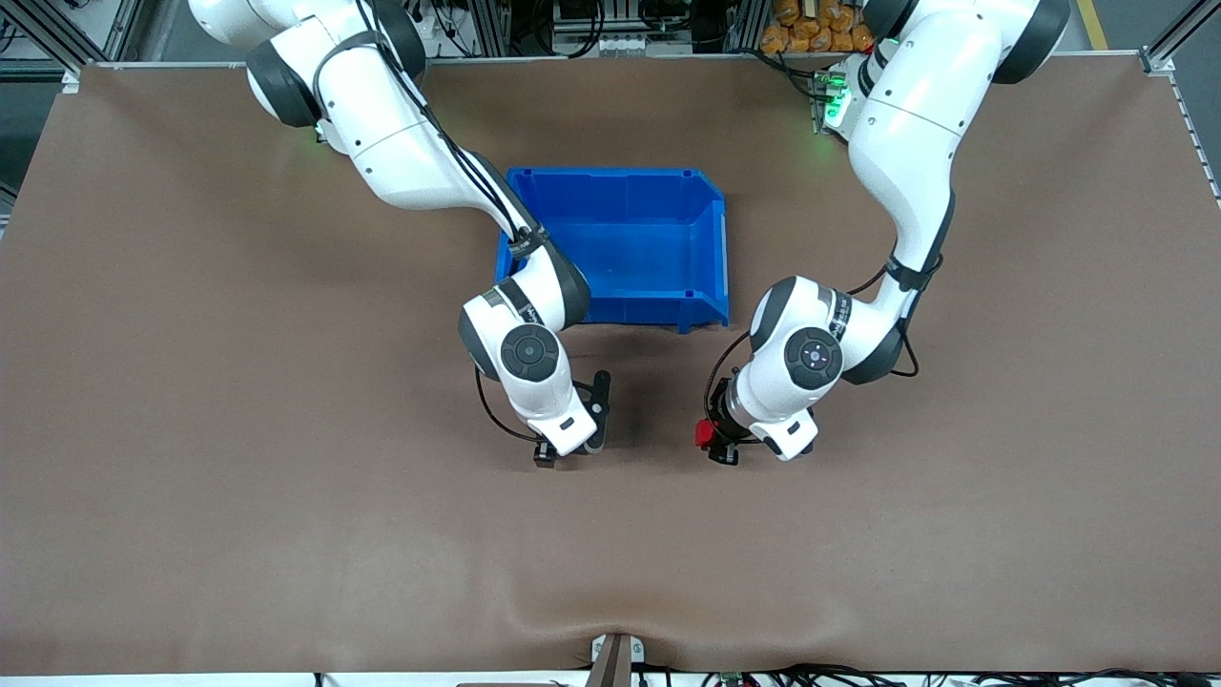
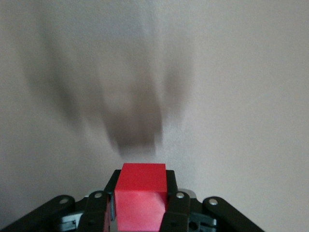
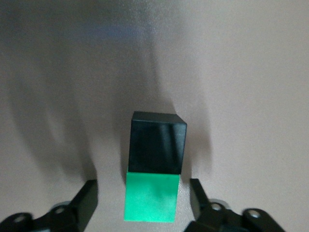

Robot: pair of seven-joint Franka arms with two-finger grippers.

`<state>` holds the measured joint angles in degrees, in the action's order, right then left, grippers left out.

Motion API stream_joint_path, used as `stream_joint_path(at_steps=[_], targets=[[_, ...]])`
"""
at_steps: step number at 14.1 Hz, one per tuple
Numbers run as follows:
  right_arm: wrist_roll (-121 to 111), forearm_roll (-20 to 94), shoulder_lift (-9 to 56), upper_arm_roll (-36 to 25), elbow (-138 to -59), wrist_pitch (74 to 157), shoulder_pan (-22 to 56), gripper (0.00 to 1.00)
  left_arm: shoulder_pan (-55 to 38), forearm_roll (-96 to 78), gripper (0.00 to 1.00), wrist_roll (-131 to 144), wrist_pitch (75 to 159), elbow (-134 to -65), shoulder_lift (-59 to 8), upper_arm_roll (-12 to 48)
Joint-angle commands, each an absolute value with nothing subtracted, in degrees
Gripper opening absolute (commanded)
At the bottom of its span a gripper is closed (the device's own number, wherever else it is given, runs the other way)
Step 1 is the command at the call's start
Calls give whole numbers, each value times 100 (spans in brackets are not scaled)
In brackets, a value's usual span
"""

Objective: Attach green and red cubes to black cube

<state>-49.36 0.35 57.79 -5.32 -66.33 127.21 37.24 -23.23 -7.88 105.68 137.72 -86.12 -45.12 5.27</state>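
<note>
The green cube lies on the table joined to the black cube, end to end. My right gripper is open, with one finger on each side of the green cube and a gap to it on both sides. In the front view the right hand hides both cubes. My left gripper is shut on the red cube and holds it just over the table, beside the right hand toward the left arm's end. The red cube also shows in the front view.
An empty blue bin stands in the middle of the table, farther from the front camera than both hands. The brown table mat lies bare around the hands.
</note>
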Motion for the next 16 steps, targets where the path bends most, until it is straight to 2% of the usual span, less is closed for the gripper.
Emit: stream_joint_path(at_steps=[1, 3, 6, 10, 12, 14, 16], targets=[[-4843, 44, 5661, -571, -6556, 12543, 3674, 100, -2294, -888, 0, 10670, 13623, -8710, -4342, 536], [-4843, 44, 5485, -580, -6618, 12332, 3595, 100, -2381, -1080, 0, 10679, 13623, -8562, -4420, 527], [-4755, 35, 5073, -632, -6671, 11824, 3542, 100, -2513, -1099, 0, 10661, 13623, -7720, -4885, 527], [-4185, 44, 4423, -1194, -6680, 10962, 3533, 100, -2856, -1125, 0, 10906, 13754, -6656, -5615, 545], [-3982, 53, 4089, -1545, -6680, 10557, 3481, 100, -3023, -1125, 0, 10995, 13947, -6522, -5730, 554], [-3920, 53, 3755, -1766, -6680, 10276, 3288, 100, -3146, -1125, 0, 11004, 14123, -6443, -5896, 571], [-3920, 70, 3360, -1775, -6767, 10021, 2763, 100, -3347, -1125, 0, 11047, 14168, -5952, -6291, 493]])
